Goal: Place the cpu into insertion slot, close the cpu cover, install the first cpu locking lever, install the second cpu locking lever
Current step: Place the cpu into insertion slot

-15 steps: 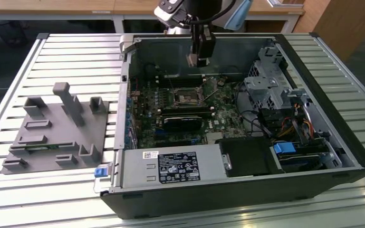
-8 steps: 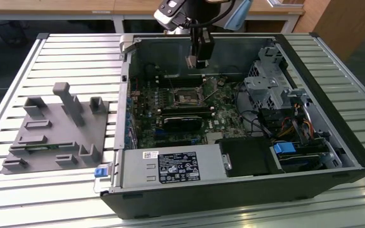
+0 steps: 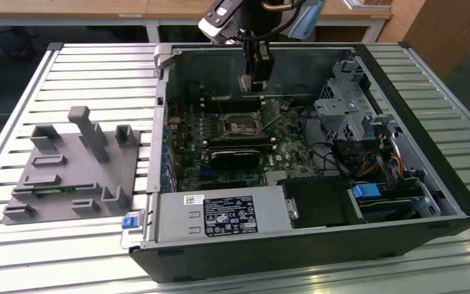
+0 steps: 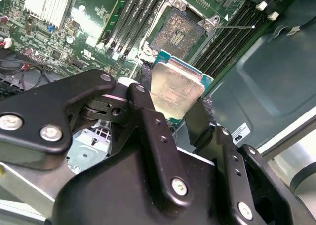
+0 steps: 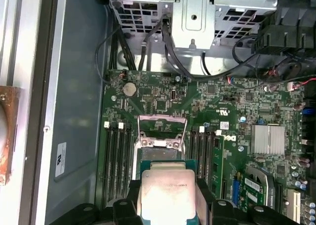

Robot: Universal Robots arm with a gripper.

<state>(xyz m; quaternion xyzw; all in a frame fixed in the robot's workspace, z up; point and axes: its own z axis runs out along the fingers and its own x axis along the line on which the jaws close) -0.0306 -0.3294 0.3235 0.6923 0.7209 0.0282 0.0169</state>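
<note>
above the board [image 5: 197, 104], near the insertion slot [image 4: 180, 33] | gripper [image 4: 173, 104] pinching the cpu [image 4: 177, 89] | cpu cover [image 5: 163, 118] raised

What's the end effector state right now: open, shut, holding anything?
The end effector is shut on the small flat square cpu with a silvery-grey metal top.

cpu [image 4: 177, 89] top is silvery-grey with a green edge; gripper [image 4: 169, 104] is all black with silver screw heads. Board [image 5: 163, 94] is green, insertion slot [image 4: 180, 32] dark with a brownish contact grid and thin silver rim, memory slots [image 4: 131, 18] black. Case [image 3: 300, 257] is black outside, grey-blue inside. Fixture [image 3: 71, 165] is plain grey, on a table [image 3: 96, 67] of pale silver slats, so a striped pattern.
</note>
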